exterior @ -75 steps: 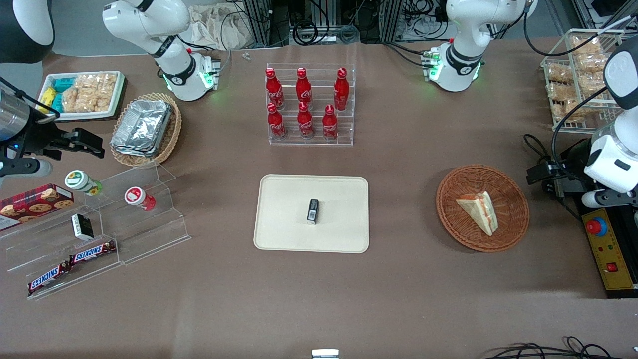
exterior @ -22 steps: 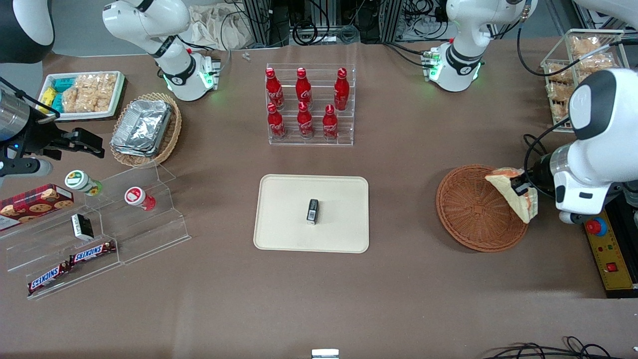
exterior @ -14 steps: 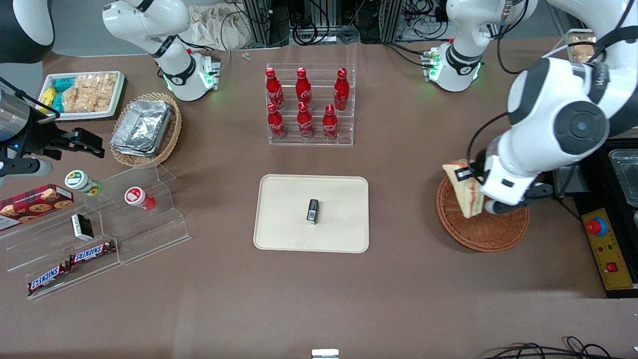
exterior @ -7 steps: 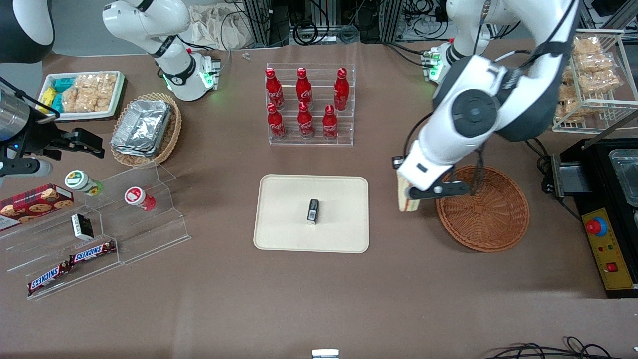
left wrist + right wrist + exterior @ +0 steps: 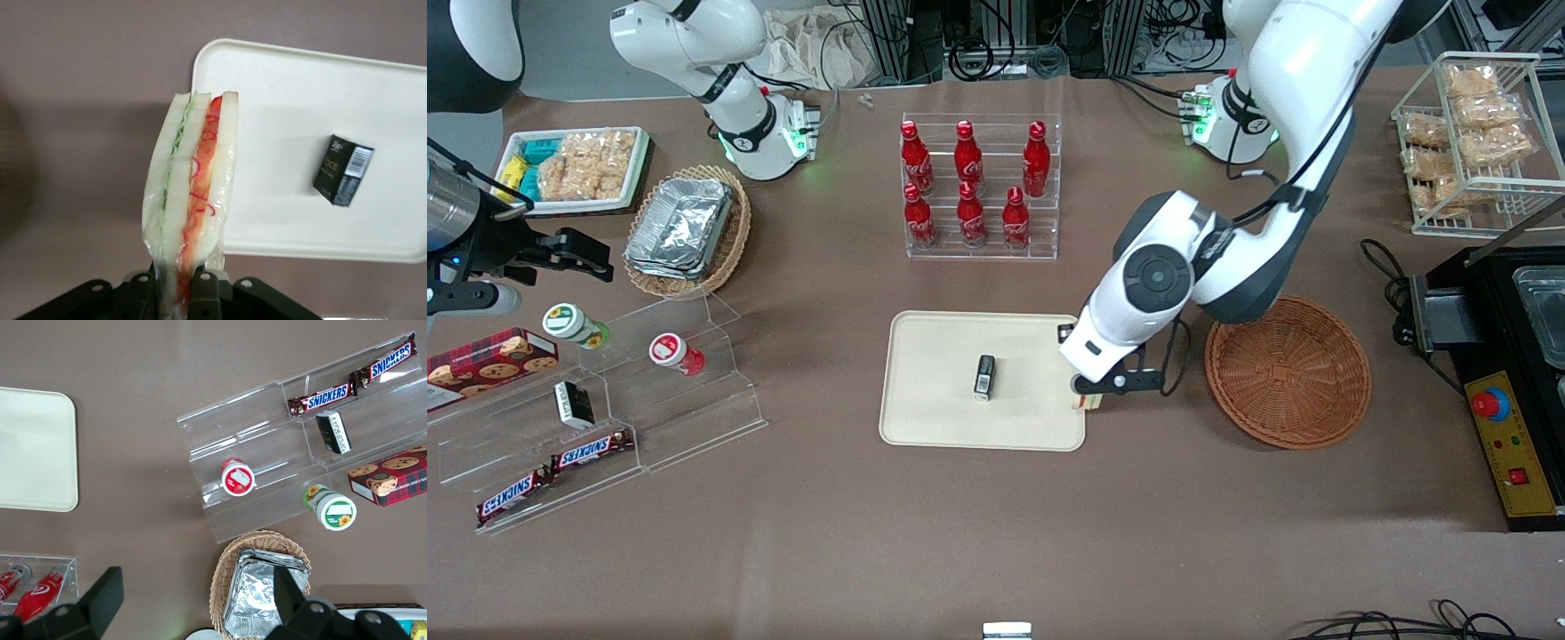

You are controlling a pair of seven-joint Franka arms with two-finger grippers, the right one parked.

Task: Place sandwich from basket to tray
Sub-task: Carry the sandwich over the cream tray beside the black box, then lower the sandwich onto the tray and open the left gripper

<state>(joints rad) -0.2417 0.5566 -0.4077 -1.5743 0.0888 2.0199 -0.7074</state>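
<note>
The sandwich (image 5: 190, 200), a clear-wrapped wedge of white bread with red and green filling, hangs upright with my left gripper (image 5: 177, 283) shut on its lower end. In the front view the gripper (image 5: 1089, 393) hovers over the edge of the cream tray (image 5: 934, 418) that is nearest the basket. Only a sliver of the sandwich (image 5: 1091, 403) shows under the wrist. The round reddish-brown basket (image 5: 1288, 372) holds nothing. A small black box (image 5: 984, 377) lies near the tray's middle, and the wrist view shows it (image 5: 343, 170) on the tray (image 5: 280, 100) too.
An acrylic rack of red bottles (image 5: 978, 187) stands farther from the camera than the tray. A stepped acrylic shelf (image 5: 631, 391) with snacks and an oval basket of foil containers (image 5: 687, 229) lie toward the parked arm's end. A wire rack (image 5: 1476, 142) and a control box (image 5: 1516, 453) sit at the working arm's end.
The gripper lifted the sandwich out of the basket and carried it sideways toward the tray. It now hangs at the tray's edge, and the basket is left bare.
</note>
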